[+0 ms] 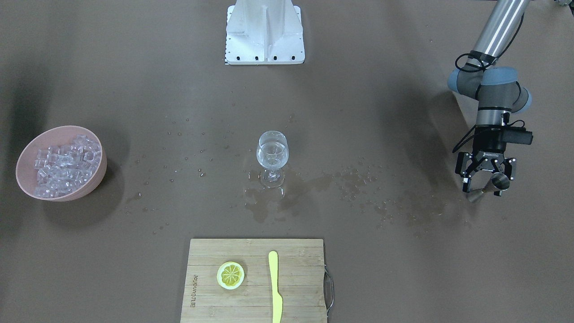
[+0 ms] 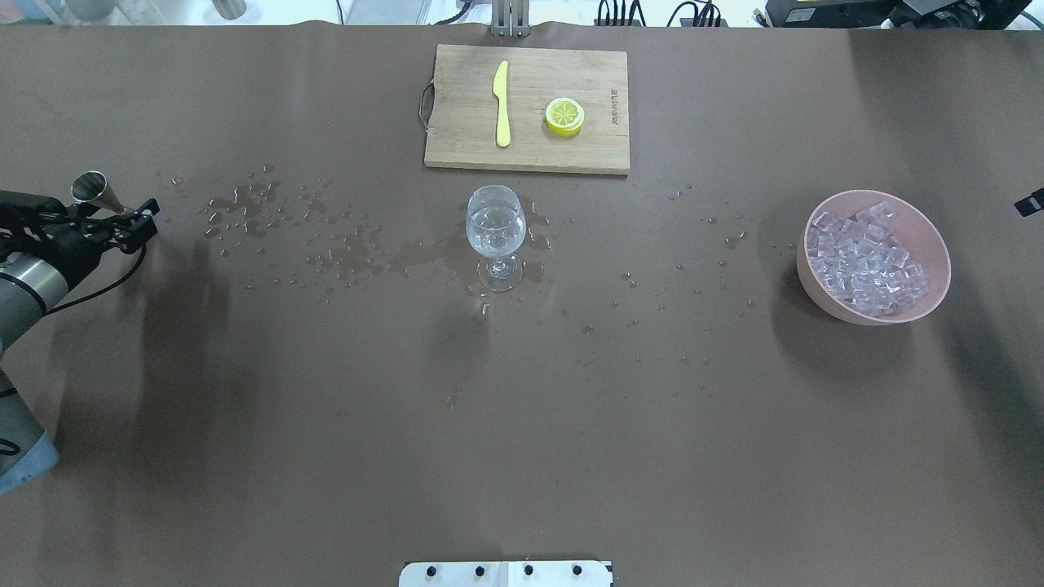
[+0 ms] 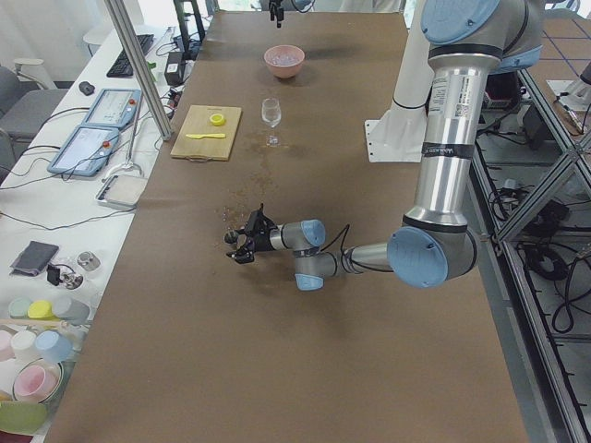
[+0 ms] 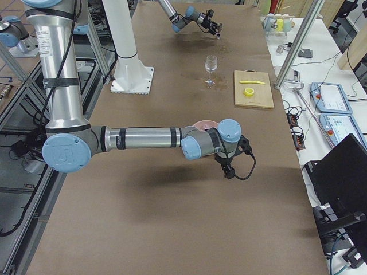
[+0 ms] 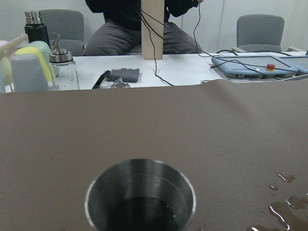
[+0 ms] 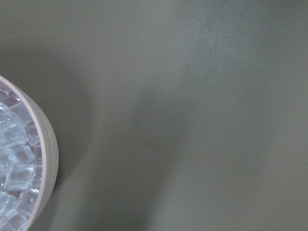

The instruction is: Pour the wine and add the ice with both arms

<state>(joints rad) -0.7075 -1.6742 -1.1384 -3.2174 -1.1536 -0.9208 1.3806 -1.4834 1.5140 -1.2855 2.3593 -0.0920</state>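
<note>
Overhead exterior view has the wine glass (image 2: 495, 236) standing in the middle of the surface (image 2: 326, 424), with a little clear wine (image 2: 494, 230) in it. So I think the pouring is done. The left fingers (image 1: 464, 174) are open around a small metal cup (image 1: 499, 181), far off to one side of the glass. In the left wrist view the cup looks nearly empty, with only a few drops at the bottom. Lots of wet spots (image 2: 245, 204) lie between the cup and the glass, so I think some wine spilled.

The ice (image 2: 864, 262) is piled in the pink bowl (image 2: 818, 295), well apart from the glass on the other side. I see no cubes in the glass, so I think adding ice is left to do. But clear cubes in clear liquid would be hard to spot.

The right fingers (image 4: 229, 170) hang near the bowl. They are small and seen only from the side, so I cannot tell if they are spread or closed. The right wrist view shows just an edge of the bowl.
</note>
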